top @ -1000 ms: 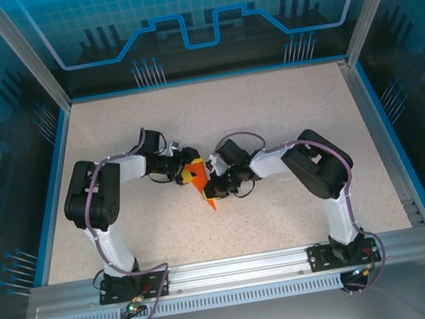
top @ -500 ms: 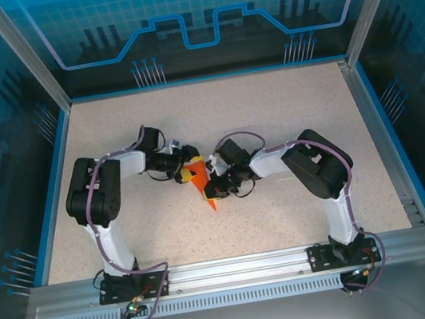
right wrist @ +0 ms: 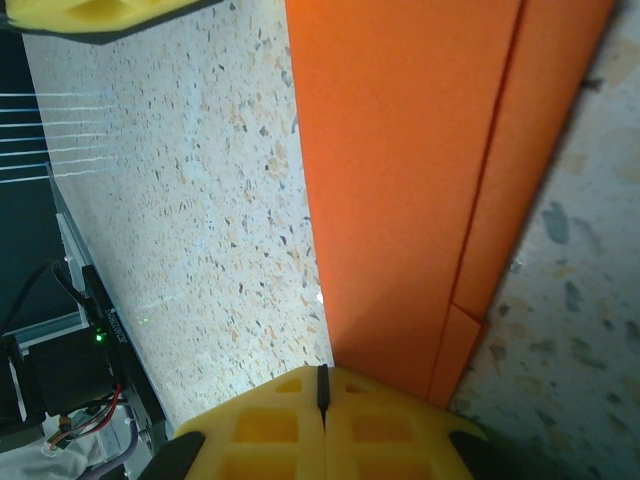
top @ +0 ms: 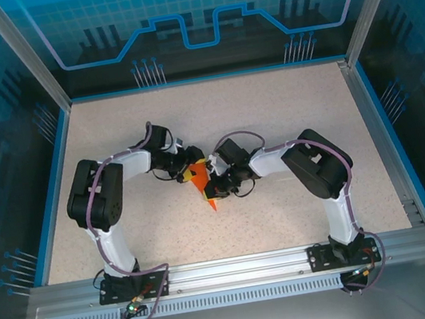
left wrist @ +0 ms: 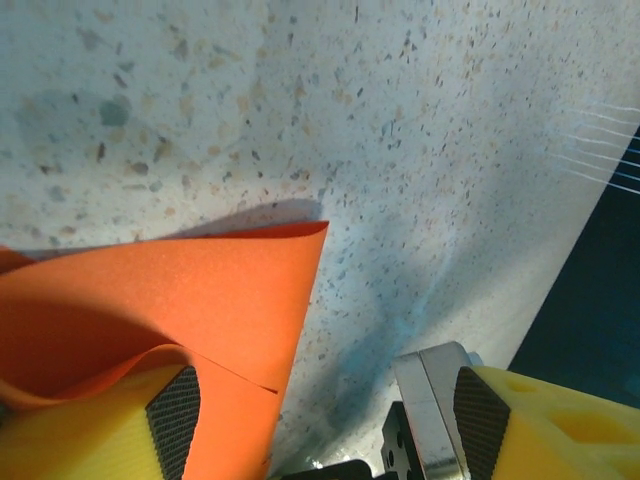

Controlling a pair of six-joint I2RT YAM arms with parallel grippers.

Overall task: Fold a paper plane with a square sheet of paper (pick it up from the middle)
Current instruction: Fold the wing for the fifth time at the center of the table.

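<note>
Orange paper sheet [top: 207,194], folded to a point, lies mid-table with its tip toward the near edge. The right gripper [right wrist: 322,392] is pinched tight on the sheet's edge, its pads pressed together. The left gripper [left wrist: 325,425] stands spread wide, one yellow pad [left wrist: 175,420] against the sheet's curled corner, clamping nothing. Since a second ago the left arm has edged right toward the sheet, which has not moved. The speckled beige table [top: 285,107] has a blue rim and blue-lit panel walls [top: 198,16].
</note>
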